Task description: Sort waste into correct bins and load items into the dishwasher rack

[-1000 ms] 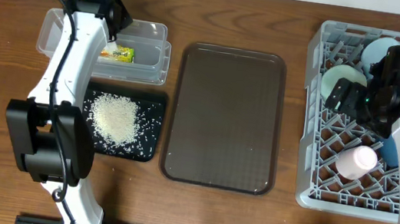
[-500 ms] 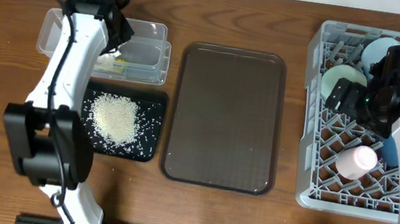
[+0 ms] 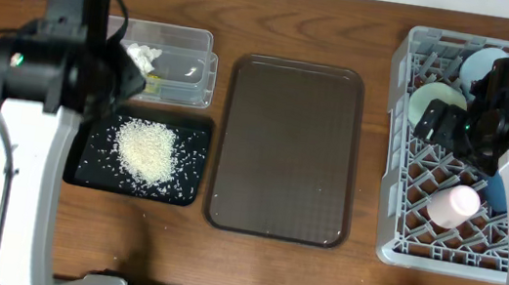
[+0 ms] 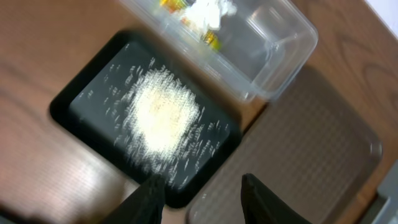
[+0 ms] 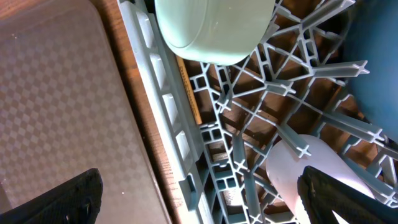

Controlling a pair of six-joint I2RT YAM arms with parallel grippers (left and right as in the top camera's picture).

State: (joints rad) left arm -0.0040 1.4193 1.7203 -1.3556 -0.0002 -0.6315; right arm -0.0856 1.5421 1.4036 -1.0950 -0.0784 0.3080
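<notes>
My left gripper (image 4: 202, 200) is open and empty, held high over the far side of the black tray (image 4: 81, 112), which holds the heap of rice (image 4: 161, 115) (image 3: 145, 148). The clear container (image 3: 186, 65) (image 4: 280, 56) holds the white tissue (image 3: 141, 55) (image 4: 211, 9) and the yellow wrapper (image 4: 208, 37). My right gripper (image 5: 205, 199) (image 3: 444, 123) is open and empty over the left side of the grey rack (image 3: 397, 181). The rack holds the mint bowl (image 3: 434, 102) (image 5: 211, 28), light-blue bowl (image 3: 486, 65), pink cup (image 3: 453, 203) (image 5: 311, 168) and dark-blue bowl (image 5: 373, 62).
The brown serving tray (image 3: 285, 147) lies between the black tray and the rack. My raised left arm (image 3: 53, 67) covers the left ends of the clear container and the black tray (image 3: 184, 187) in the overhead view.
My left arm has lifted up and back from the clear container, toward the camera. The white tissue now lies in that container. The right arm has not moved.
</notes>
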